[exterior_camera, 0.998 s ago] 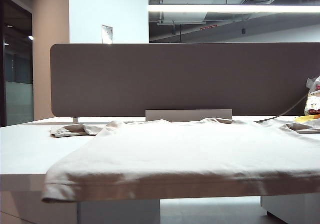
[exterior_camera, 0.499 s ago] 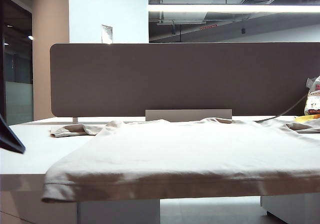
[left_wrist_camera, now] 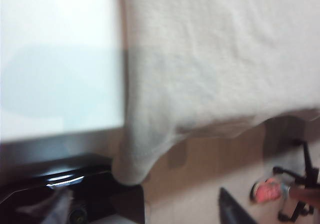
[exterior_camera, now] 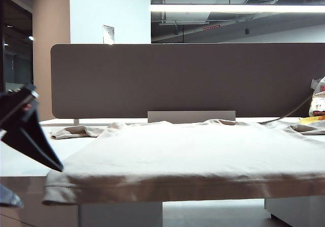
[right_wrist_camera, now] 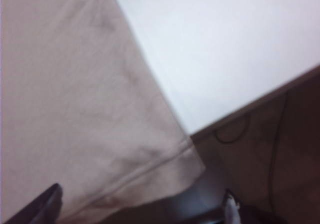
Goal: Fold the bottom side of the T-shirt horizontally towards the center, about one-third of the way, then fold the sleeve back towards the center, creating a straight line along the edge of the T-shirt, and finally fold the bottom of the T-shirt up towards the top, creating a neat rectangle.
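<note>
Beige cloth covers most of the white table (exterior_camera: 23,158): the T-shirt (exterior_camera: 193,151) lies spread flat, and the bottom of the T-shirt (exterior_camera: 183,189) droops over the near edge. At the exterior view's left edge the left gripper (left_wrist_camera: 182,209) hangs near the hem's left corner, touching nothing, its jaws parted and empty. The right gripper (right_wrist_camera: 142,206) is out of sight from the room; its wrist view has it above the hem's other corner (right_wrist_camera: 187,156), fingers spread wide, nothing between them. A printed plastic bag (exterior_camera: 318,100) sits far right.
</note>
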Available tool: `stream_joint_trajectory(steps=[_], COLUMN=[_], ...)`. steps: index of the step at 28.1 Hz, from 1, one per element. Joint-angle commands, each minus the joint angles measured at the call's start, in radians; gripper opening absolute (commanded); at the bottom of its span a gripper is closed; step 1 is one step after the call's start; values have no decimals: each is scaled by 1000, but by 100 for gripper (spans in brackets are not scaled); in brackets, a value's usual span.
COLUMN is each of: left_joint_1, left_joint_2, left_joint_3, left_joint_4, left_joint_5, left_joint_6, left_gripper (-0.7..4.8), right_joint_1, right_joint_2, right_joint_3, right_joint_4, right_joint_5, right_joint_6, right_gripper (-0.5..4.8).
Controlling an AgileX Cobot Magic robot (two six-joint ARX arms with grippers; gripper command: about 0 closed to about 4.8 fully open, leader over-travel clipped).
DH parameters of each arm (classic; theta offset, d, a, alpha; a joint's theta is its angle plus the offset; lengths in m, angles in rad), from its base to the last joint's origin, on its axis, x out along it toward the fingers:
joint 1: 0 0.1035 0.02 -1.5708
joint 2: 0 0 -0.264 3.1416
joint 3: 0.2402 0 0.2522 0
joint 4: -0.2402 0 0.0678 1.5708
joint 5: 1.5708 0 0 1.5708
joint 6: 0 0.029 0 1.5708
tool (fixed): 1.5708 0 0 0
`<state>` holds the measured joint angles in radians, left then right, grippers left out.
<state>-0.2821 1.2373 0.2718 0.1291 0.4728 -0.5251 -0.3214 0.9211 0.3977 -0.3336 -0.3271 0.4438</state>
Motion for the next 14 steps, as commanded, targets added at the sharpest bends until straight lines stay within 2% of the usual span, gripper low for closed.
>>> stream_joint_trajectory(steps=[1, 14], left_joint_1=[0, -1], left_joint_2=[44, 51], left_joint_3=[23, 26], left_joint_4=[16, 46], left_joint_5=[26, 25], left_joint_6=[24, 23], left_gripper=[373, 371], right_joint_1=[1, 1], right_joint_2=[-2, 161], right_joint_3=[1, 2], right_joint_4=[-7, 3], right_joint_5=[-7, -9], right_joint_6=[-3, -10], right_gripper=[393, 391])
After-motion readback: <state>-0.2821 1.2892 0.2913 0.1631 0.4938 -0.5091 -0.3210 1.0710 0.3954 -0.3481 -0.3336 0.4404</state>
